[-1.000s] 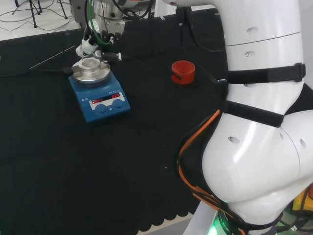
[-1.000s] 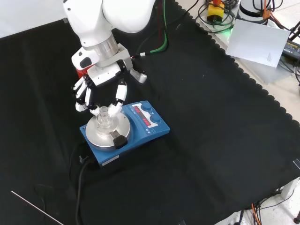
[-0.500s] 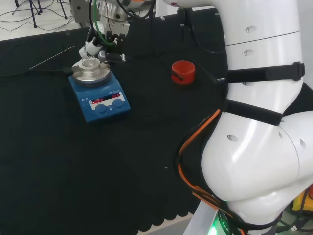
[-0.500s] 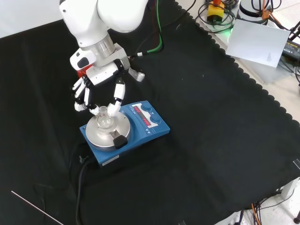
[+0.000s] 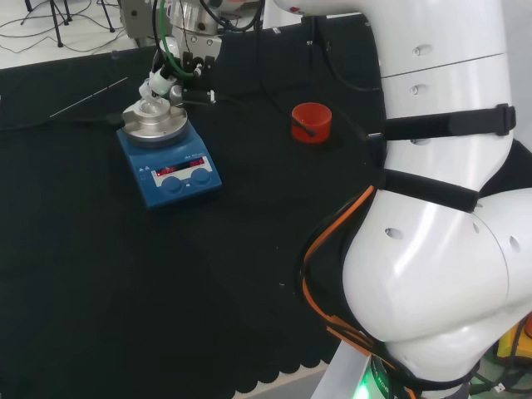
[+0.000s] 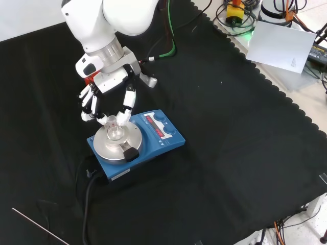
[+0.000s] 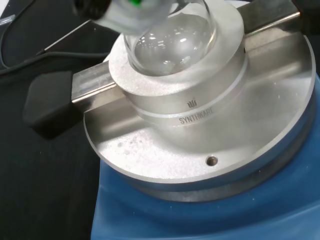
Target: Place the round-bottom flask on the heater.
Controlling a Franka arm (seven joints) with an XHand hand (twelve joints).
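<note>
The clear round-bottom flask (image 7: 170, 37) rests with its bulb in the well of the silver block (image 7: 190, 95) on the blue heater (image 6: 163, 135). In the front view the flask (image 6: 115, 132) stands at the middle of the heater's round plate. The hand (image 6: 104, 81) reaches down from above, its fingers and thumb curled round the flask's neck. In the head view the hand (image 5: 179, 71) hangs over the heater (image 5: 170, 162) at the far left, fingertips (image 5: 156, 86) at the flask's top. A blurred part of the hand (image 7: 97, 7) shows above the bulb.
A red ribbed ring stand (image 5: 312, 120) sits right of the heater in the head view, partly behind the hand (image 6: 91, 76) in the front view. A thin rod (image 6: 41, 227) lies near the cloth's front corner. The heater's black cable (image 6: 86, 199) trails forward. Papers (image 6: 281, 46) lie beyond the cloth's edge.
The arm and hand have shifted slightly left in the front view. The flask stays in the block's well with the fingers still at its neck.
</note>
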